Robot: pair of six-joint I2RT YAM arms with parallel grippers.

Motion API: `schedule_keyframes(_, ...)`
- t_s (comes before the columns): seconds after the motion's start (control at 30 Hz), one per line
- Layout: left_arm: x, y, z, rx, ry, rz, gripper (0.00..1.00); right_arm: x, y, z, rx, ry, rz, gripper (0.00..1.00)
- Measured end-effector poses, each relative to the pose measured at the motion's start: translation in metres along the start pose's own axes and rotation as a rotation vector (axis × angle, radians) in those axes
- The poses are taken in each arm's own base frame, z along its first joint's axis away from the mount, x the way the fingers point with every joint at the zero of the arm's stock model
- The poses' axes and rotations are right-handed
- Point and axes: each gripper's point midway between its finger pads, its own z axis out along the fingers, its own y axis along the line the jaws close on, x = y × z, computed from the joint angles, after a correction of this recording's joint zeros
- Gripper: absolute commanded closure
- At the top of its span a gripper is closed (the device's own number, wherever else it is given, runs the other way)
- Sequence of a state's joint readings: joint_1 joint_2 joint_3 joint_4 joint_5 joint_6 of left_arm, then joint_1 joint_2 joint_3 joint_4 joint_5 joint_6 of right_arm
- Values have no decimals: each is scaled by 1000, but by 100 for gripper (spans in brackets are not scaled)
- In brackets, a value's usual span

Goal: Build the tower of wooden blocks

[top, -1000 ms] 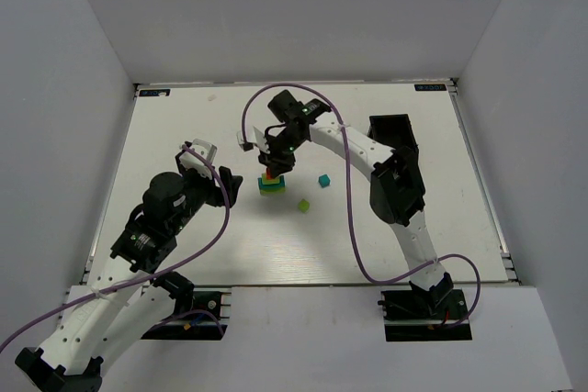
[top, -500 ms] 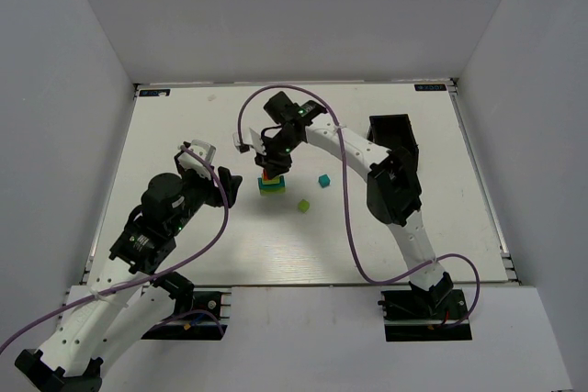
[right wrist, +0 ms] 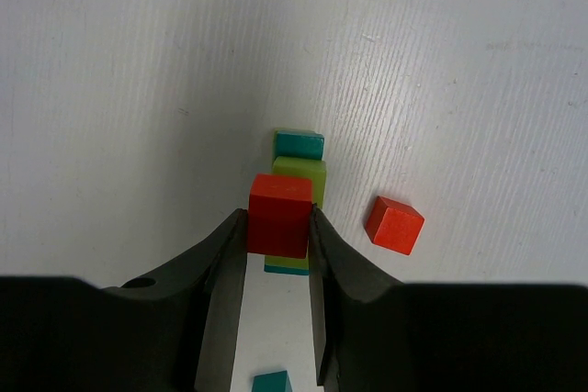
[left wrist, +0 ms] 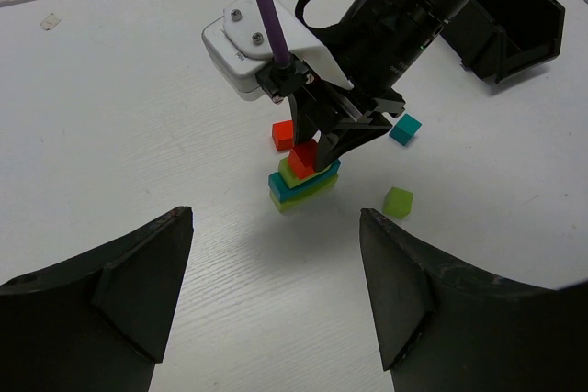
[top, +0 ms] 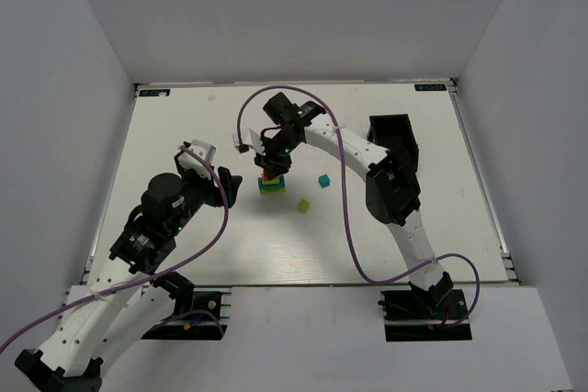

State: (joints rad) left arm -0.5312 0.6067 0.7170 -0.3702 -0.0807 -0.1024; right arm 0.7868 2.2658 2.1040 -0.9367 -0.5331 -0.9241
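Hands first: left hand (left wrist: 274, 227) hangs high over the desk (left wrist: 110, 117) on the near side, fingers spread wide w/ nothing btwn them. It looks parked as an onlooker, its camera aimed at the work, prob. to keep out of the other arm's way.

Just beyond it, a loose lime cube (left wrist: 398, 201) lies on the desk, near the tower but apart from it, likely waiting its turn.

Next, mid-desk, the wood block tower (left wrist: 299, 188): lime bar at the bottom, teal bar on that, lime piece above, edges roughly lined up so the stack sits steady.

Over it the right hand (right wrist: 276, 219) points down at a slant, fingers narrowed onto a red block (left wrist: 304, 155), pinched by two opposite faces. Gripping the sides leaves the underside free to land flat. Block is at the tower's top; can't tell if it touches the lime piece or sits just above.

Judgement: placing step, approx. midway thru the build. Release needs the block centred, or the stack could tip.

Farther back: a red cube (left wrist: 282, 135) just behind the tower and a teal cube (left wrist: 404, 128) off to the right, both unused. Farthest, a black bin (left wrist: 514, 20) toward the desk's far right.
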Motion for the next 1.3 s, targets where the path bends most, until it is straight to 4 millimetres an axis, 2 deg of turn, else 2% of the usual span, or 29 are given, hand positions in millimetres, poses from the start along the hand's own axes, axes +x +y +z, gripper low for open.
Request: schedule_keyframes(1.3,0,0,0,0,0,0,17,-2,-4,0,15,-3,-3,71)
